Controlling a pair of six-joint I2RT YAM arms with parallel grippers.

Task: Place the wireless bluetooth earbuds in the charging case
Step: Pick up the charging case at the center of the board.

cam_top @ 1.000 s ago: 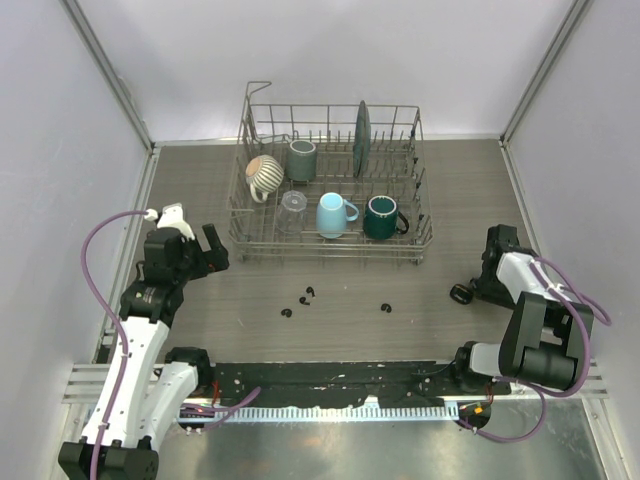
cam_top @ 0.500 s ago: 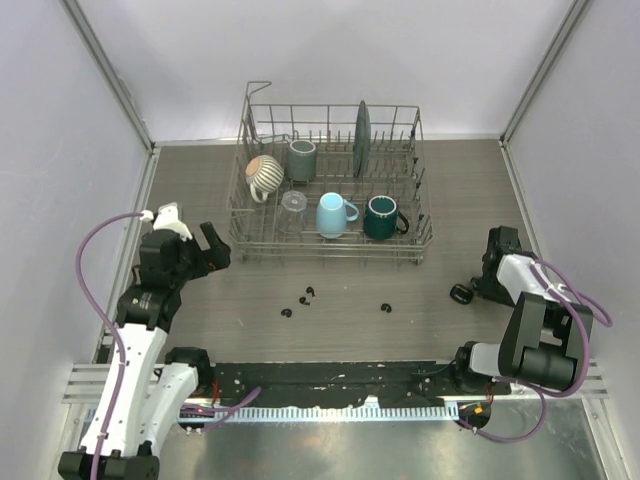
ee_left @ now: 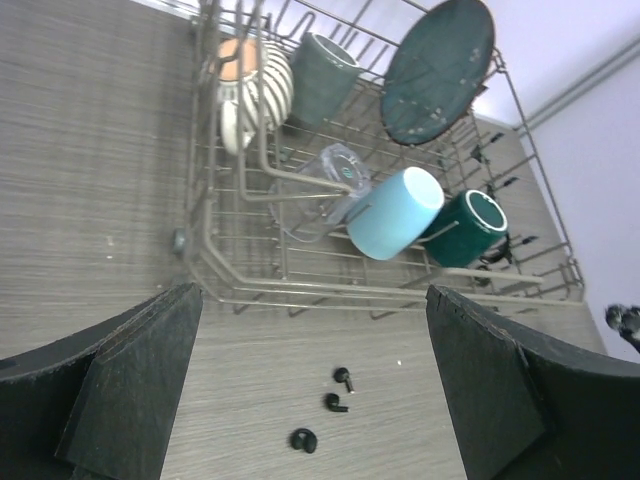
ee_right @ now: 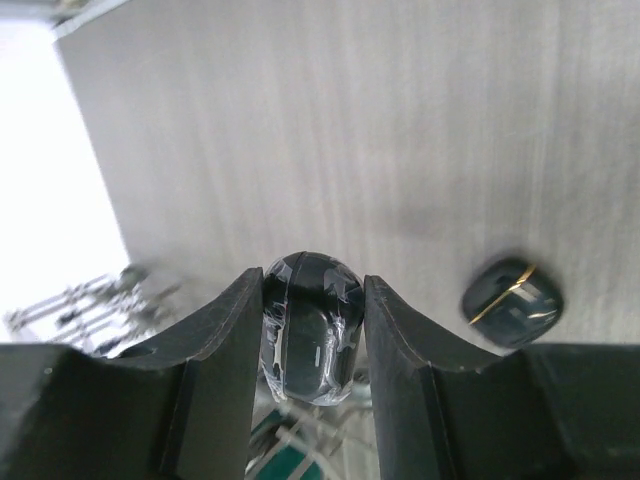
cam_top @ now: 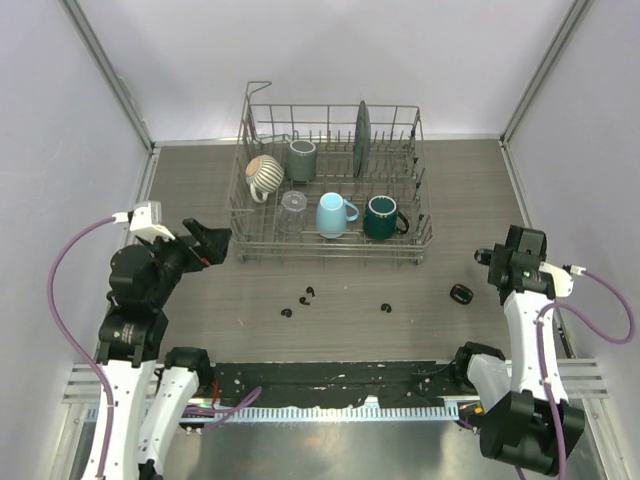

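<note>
Earbuds (cam_top: pixel 303 301): four small black buds loose on the grey wood-grain table (cam_top: pixel 200 180), in front of the dish rack (cam_top: pixel 330 250)
- three in a loose cluster near the table's middle, close together but apart from one another; the same three show in the left wrist view (ee_left: pixel 335 403)
- the fourth lies alone, off to the right of the cluster
- none of them is in a case, and neither of my grippers touches one

Charging case (ee_right: pixel 312 340): dark, glossy, rounded, with a small pale mark on its face. My right gripper (ee_right: pixel 312 285) is clamped on it, one finger pressed to each side, and it is held up off the table

Second dark case (ee_right: pixel 512 303): has a thin gold seam across it and lies flat on the table. From above (cam_top: pixel 461 294) it sits just left of my right gripper (cam_top: pixel 492 262) and well right of the lone bud

Left gripper (ee_left: pixel 312 300): jaws spread as wide as they go, with nothing between them. It hangs over the left side of the table (cam_top: pixel 208 238), pointing towards the rack's front left corner and the cluster of buds beyond it

Dish rack, wire, against the back of the table:
- striped mug (cam_top: pixel 264 173) on its side at back left
- grey cup (cam_top: pixel 302 158) just right of the striped mug
- dark plate (cam_top: pixel 362 138) standing on edge
- front row, left to right: clear glass (cam_top: pixel 292 205), light blue mug (cam_top: pixel 333 213), dark green mug (cam_top: pixel 381 216)
</note>
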